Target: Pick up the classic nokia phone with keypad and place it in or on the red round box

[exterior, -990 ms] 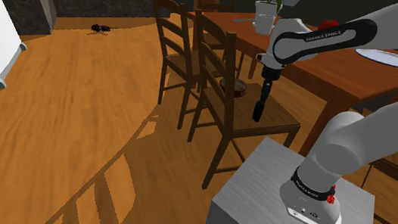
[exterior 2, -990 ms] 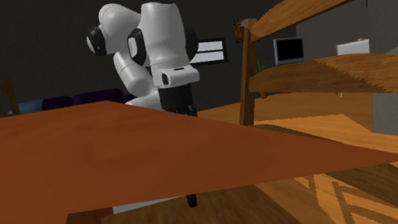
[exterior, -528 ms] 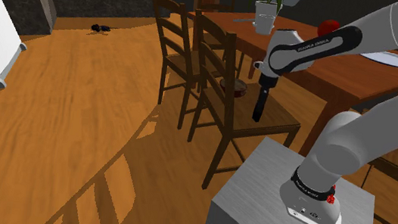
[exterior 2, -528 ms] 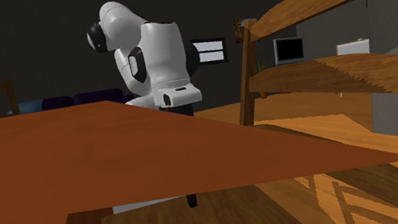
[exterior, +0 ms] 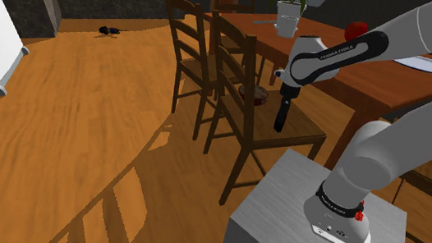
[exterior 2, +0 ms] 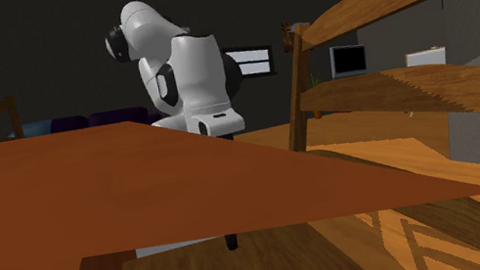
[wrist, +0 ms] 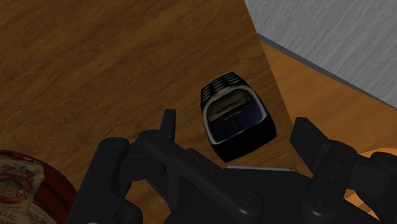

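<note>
jaws wide open, empty, astride dark blocky phone (wrist: 236,121) on wood-grain seat (wrist: 95,76); round red box (wrist: 25,191) near.

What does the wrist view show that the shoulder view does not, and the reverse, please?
The wrist view adds a dark keypad phone lying on the wooden chair seat between the open fingers, untouched. The shoulder view adds the dining table with a white plate and potted plant, plus the white arm. Both share that seat, the red round box and the grey stand.
</note>
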`<control>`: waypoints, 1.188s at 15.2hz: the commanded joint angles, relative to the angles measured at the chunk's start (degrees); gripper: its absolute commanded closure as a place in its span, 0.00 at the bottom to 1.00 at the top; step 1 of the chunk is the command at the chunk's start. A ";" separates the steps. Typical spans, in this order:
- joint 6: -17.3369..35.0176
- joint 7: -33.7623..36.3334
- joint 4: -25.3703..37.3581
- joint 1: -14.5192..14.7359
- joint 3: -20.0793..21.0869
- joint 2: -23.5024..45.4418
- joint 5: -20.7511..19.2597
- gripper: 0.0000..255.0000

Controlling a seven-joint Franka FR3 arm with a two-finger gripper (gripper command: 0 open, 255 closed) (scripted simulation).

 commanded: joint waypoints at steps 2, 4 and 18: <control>0.00 0.00 0.00 0.00 0.00 0.00 0.00 1.00; 0.00 0.00 0.00 0.00 0.00 0.00 0.00 1.00; -6.82 0.52 3.06 -0.35 1.76 -3.81 0.31 1.00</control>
